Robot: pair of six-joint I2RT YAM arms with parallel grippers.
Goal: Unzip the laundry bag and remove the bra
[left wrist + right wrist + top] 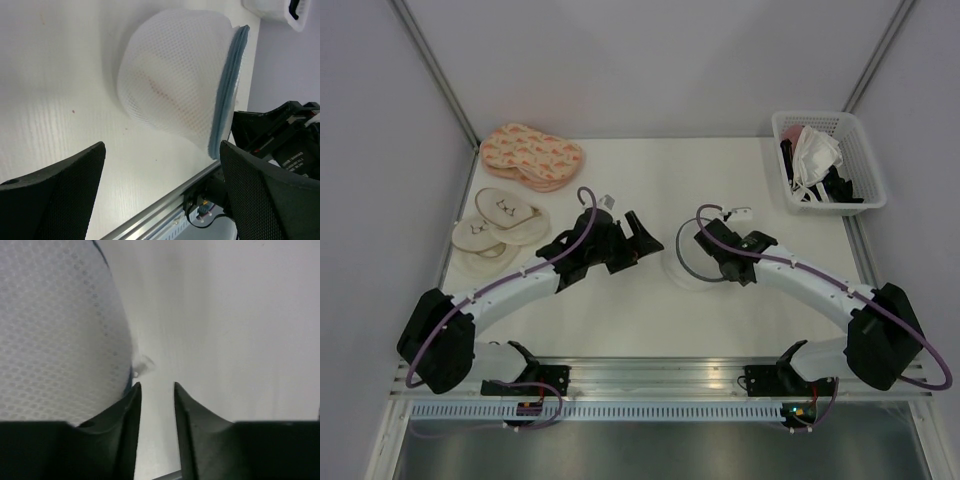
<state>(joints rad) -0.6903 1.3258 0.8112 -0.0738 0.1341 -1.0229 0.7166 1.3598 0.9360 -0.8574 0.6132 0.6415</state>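
The laundry bag (682, 268) is a white mesh drum standing on the table between my two grippers. In the left wrist view the laundry bag (172, 82) stands upright, its blue-grey zip line (229, 87) around the top. A pale rounded shape shows faintly through the mesh; the bra itself is hidden. My left gripper (162, 146) is wide open and empty, a little short of the bag. My right gripper (156, 386) stands open by a narrow gap, nothing between its fingers, right beside the bag's mesh wall (55, 330). A small white zip tab (143, 365) sits just ahead of its left fingertip.
A white lattice basket (865, 165) with white and dark items stands at the back right. Pink patterned pads (530, 155) and cream round pads (500, 225) lie at the back left. The metal rail (660, 375) runs along the near table edge.
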